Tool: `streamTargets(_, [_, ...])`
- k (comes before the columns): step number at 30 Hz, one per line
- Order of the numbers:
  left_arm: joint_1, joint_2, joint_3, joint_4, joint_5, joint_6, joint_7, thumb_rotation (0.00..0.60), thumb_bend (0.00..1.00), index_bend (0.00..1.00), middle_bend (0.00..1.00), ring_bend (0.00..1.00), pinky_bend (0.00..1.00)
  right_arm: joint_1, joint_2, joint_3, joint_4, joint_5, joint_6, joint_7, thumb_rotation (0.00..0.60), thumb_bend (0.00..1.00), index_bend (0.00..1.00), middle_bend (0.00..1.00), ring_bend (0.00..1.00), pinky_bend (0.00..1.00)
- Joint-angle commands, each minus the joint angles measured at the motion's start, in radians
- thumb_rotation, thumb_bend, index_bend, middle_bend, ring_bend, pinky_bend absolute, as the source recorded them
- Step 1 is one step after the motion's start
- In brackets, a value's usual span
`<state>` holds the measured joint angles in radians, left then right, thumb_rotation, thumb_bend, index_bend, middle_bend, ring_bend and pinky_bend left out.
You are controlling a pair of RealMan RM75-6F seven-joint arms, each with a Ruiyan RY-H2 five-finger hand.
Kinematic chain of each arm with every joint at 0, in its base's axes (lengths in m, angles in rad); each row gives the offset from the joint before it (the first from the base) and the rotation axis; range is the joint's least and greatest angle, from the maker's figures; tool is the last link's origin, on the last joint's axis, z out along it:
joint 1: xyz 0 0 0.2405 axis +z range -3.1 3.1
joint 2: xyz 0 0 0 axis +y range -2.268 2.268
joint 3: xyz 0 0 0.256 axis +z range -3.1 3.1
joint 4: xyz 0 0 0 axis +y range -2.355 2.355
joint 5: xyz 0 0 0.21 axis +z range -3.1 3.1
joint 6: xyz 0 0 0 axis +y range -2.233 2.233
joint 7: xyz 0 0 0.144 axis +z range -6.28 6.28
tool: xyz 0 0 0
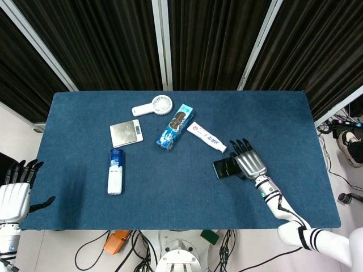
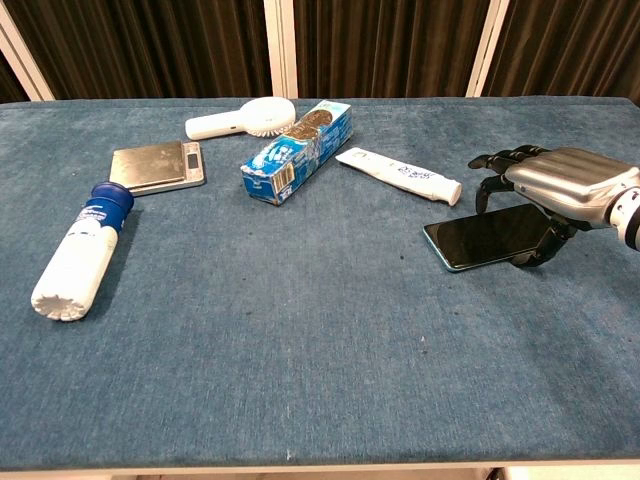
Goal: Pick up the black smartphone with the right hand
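A: Which step is this?
B: The reach. The right hand [image 2: 565, 190] hovers over the black smartphone [image 2: 490, 238], lying flat at the surface's [image 1: 170, 192] right, fingers apart, holding nothing.
A: Next?
B: Probably lower and close along its edges.
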<state>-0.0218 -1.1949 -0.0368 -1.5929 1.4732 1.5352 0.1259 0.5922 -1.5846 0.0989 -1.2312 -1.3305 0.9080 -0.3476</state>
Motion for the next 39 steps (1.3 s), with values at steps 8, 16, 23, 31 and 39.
streamTargets(8, [0.003, -0.003, -0.001, 0.009, -0.003, 0.004, -0.008, 0.6, 0.12, 0.13, 0.08, 0.03, 0.0, 0.024, -0.006, 0.003, 0.011, 0.038, -0.032, -0.029, 0.6, 0.54, 0.42, 0.06, 0.0, 0.0])
streamTargets(16, [0.004, 0.001, -0.003, 0.009, -0.001, 0.008, -0.008, 0.6, 0.12, 0.13, 0.08, 0.03, 0.0, 0.04, 0.029, 0.006, -0.029, 0.068, -0.054, -0.052, 0.6, 0.82, 0.43, 0.06, 0.0, 0.0])
streamTargets(23, [0.007, 0.003, -0.003, 0.011, -0.003, 0.009, -0.009, 0.6, 0.12, 0.13, 0.08, 0.03, 0.0, 0.023, 0.119, -0.027, -0.137, 0.07, -0.052, -0.064, 0.6, 0.82, 0.47, 0.08, 0.0, 0.0])
streamTargets(31, [0.01, 0.002, -0.001, 0.017, -0.006, 0.009, -0.014, 0.6, 0.12, 0.13, 0.08, 0.03, 0.0, -0.013, 0.241, -0.075, -0.289, 0.102, -0.038, -0.106, 0.6, 0.83, 0.5, 0.09, 0.0, 0.0])
streamTargets(39, [0.007, 0.005, -0.002, 0.009, 0.005, 0.013, -0.007, 0.6, 0.12, 0.13, 0.08, 0.03, 0.0, 0.016, 0.202, -0.053, -0.262, 0.111, -0.039, -0.112, 0.6, 0.83, 0.31, 0.09, 0.0, 0.0])
